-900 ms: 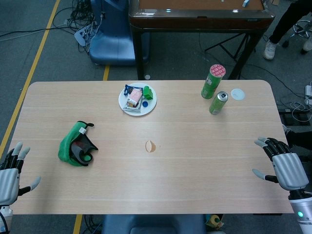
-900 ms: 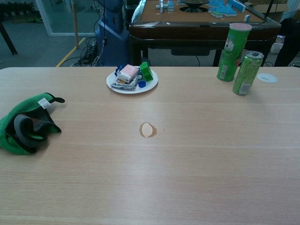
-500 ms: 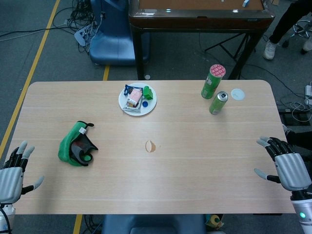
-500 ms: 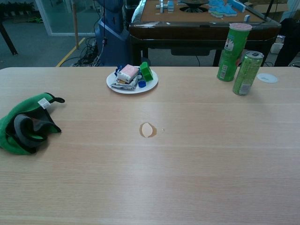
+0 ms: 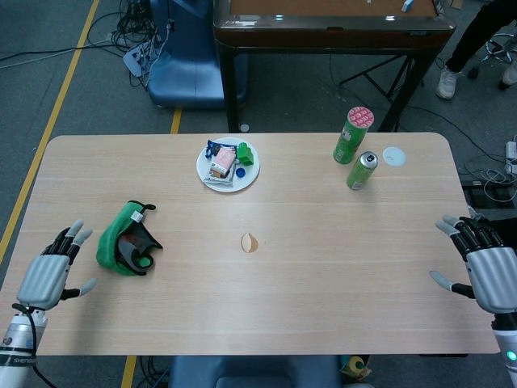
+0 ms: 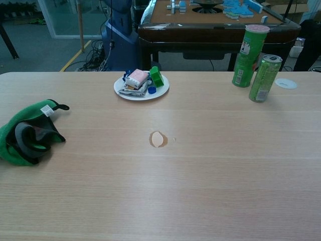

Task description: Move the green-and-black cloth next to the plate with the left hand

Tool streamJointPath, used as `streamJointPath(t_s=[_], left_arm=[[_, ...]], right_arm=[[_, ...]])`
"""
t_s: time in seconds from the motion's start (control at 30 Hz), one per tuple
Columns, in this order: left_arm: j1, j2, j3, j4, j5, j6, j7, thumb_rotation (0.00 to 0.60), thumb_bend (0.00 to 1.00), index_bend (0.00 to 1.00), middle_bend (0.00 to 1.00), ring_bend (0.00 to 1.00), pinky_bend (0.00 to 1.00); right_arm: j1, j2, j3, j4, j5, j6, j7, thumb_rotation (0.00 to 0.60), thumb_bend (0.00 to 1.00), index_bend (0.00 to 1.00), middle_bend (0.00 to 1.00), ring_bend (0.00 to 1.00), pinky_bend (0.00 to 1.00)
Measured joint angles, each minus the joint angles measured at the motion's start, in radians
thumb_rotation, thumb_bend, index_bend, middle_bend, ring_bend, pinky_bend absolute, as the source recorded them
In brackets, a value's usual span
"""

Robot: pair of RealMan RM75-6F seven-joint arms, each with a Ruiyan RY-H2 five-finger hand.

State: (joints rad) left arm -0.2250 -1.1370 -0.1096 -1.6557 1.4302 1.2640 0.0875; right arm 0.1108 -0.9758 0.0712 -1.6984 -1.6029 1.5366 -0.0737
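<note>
Left hand (image 5: 48,278) beside cloth (image 5: 125,239) — long axis near-far

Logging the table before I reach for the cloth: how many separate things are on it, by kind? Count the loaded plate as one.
Cloth: 1, green-and-black cloth
Plate: 1, white plate, piled with small packets
Green cans: 2, tall canister and drink can
Round white lid: 1
Total: 5

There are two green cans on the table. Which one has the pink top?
The taller green tube, standing farther back, has the pink lid. The shorter green can beside it, nearer the robot, has a silver metal top instead.
</note>
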Motion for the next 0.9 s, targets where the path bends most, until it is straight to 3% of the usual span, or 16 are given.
streamJointPath(t_s=[0.23, 0.53, 0.9], left_arm=[[-0.139, -0.003, -0.017, 0.066, -0.077, -0.241, 0.008, 0.6, 0.18, 0.01, 0.0, 0.03, 0.18], [-0.301, -0.077, -0.045, 0.212, -0.262, -0.478, 0.065, 0.6, 0.18, 0.0, 0.0, 0.0, 0.17], [-0.419, -0.111, -0.016, 0.262, -0.548, -0.605, 0.23, 0.6, 0.17, 0.0, 0.0, 0.0, 0.16]], right_arm=[[0.0, 0.01, -0.002, -0.019, -0.004, -0.004, -0.013, 0.6, 0.17, 0.23, 0.22, 0.17, 0.22], [-0.009, 0.01, -0.004, -0.019, 0.002, 0.001, -0.011, 0.6, 0.17, 0.23, 0.22, 0.17, 0.22], [-0.022, 0.007, -0.008, -0.004, 0.013, 0.007, 0.002, 0.6, 0.17, 0.23, 0.22, 0.17, 0.22]])
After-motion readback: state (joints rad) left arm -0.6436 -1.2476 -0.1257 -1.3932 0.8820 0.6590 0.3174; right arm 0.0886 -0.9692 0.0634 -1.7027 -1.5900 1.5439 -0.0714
